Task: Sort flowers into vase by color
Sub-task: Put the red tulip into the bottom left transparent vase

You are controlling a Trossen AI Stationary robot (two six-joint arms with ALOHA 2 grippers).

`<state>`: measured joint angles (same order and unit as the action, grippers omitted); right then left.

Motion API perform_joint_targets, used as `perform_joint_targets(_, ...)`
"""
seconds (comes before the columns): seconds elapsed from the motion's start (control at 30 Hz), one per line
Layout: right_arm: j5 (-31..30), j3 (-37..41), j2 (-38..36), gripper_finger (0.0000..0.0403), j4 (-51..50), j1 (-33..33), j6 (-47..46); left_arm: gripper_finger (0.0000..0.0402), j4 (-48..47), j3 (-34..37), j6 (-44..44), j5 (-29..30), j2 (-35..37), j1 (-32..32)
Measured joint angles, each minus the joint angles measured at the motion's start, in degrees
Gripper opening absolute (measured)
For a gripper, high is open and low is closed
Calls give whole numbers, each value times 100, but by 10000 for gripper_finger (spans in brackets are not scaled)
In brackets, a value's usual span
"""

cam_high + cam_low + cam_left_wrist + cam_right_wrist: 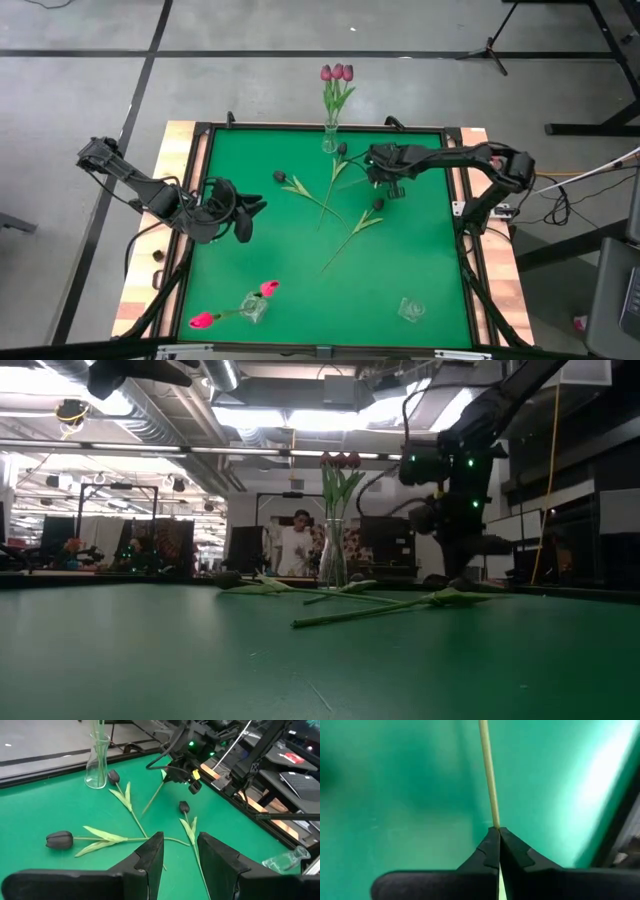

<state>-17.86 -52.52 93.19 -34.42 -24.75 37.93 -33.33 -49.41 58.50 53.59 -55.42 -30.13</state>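
Right gripper [498, 831], upper right of the green mat [300, 290], has its jaws pinched tight on a tulip's thin green stem [489, 775]; left gripper [180, 851] hovers half-open, empty, mid-left

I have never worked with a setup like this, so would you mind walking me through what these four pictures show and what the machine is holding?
Two dark robot arms work at a green table. One picture looks straight down, one looks level across the tabletop, and two come from cameras on the arms' wrists.

At the far edge a glass vase holds mauve tulips. Near the front, a second vase lies on its side with pink tulips, and a third glass vase has no flowers. Three near-black tulips lie mid-table.

The right gripper is shut on a thin green stem of another tulip, beside the far vase. The left gripper waits over the left side, fingers apart, holding nothing.
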Motion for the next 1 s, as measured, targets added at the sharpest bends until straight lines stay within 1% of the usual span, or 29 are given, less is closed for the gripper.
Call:
perform_joint_targets(0.07,-117,-82,-158,1,-13,65,6,117,1,0,2,27,0,0)
perform_joint_targets(0.13,-369,-201,-296,1,-38,168,76,117,2,0,20,27,0,0)
perform_joint_targets(0.27,-817,-588,-546,0,-270,591,393,117,1,-2,106,27,0,0)
perform_joint_targets(0.33,-1123,-760,-645,0,-361,886,723,117,3,-2,112,22,-2,0)
perform_joint_targets(0.4,-1562,-934,-716,0,-338,1216,1112,117,13,-2,114,-32,-1,0)
perform_joint_targets(0.6,-2872,-1385,-765,0,-104,2250,2639,117,123,-2,112,-93,-2,2)
perform_joint_targets(0.73,-3526,-1466,-763,0,666,2802,3762,117,358,-2,76,-524,-14,2)
perform_joint_targets(0.8,-3746,-1502,-763,0,1188,3047,4327,117,583,-2,-65,-779,-41,1)
perform_joint_targets(0.87,-3811,-1507,-763,0,1784,3285,4884,117,864,-2,-272,-1038,-55,2)
perform_joint_targets(1.0,-3748,-1507,-761,0,2834,3771,6062,117,1345,-2,-639,-1490,-55,22)
